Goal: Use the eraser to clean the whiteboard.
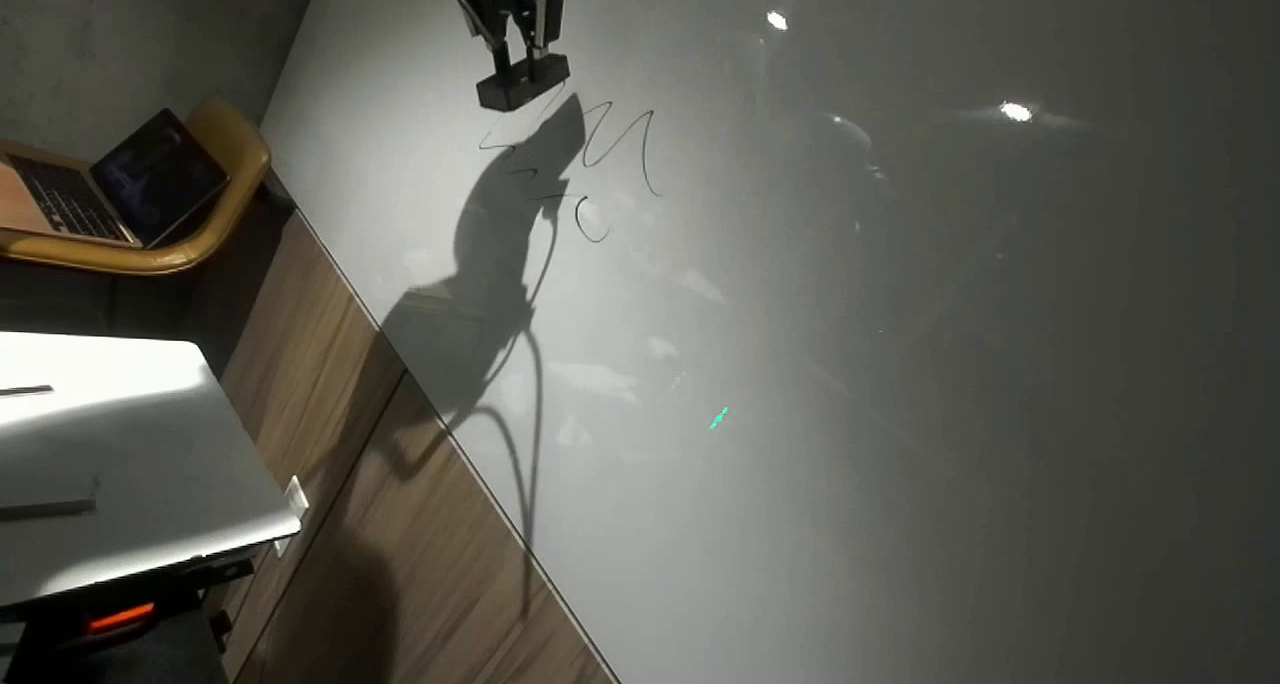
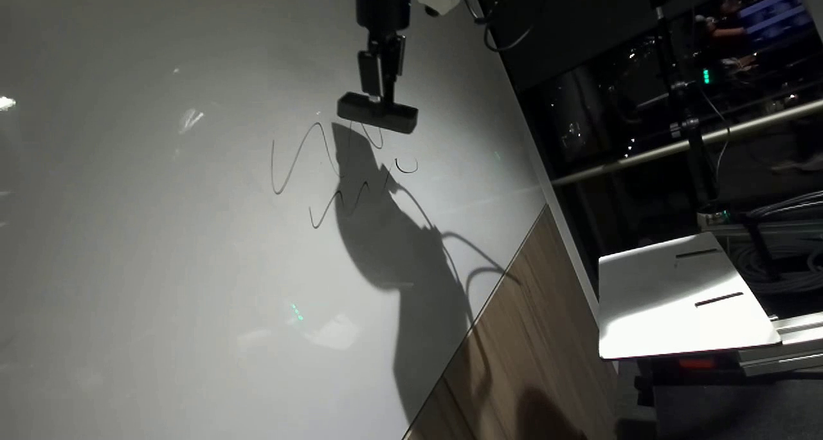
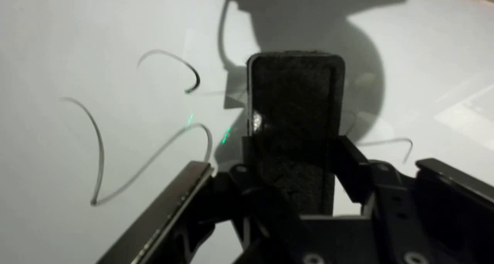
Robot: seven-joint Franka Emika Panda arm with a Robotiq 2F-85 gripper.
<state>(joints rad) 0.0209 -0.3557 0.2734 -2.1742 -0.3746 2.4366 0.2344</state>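
Note:
The eraser is a dark, oblong block that shows in both exterior views (image 1: 515,89) (image 2: 400,118) and in the wrist view (image 3: 297,86). My gripper (image 1: 518,62) is shut on its long sides, a finger on each side, as the wrist view (image 3: 294,148) shows. The whiteboard (image 1: 900,384) is large, glossy and pale grey, and fills much of every view (image 2: 161,311) (image 3: 46,36). Thin dark scribbles (image 2: 297,155) run on it beside and below the eraser; they also show in the wrist view (image 3: 101,156). The eraser appears held a little off the board; its face towards the board is hidden.
The arm's shadow (image 1: 500,224) falls across the board and some scribbles. Wood panelling (image 1: 470,564) borders the board. A white tabletop (image 2: 669,298) stands beyond it. A laptop (image 1: 160,179) rests on a yellow chair (image 1: 240,149). Cables and a rail (image 2: 617,163) show at one side.

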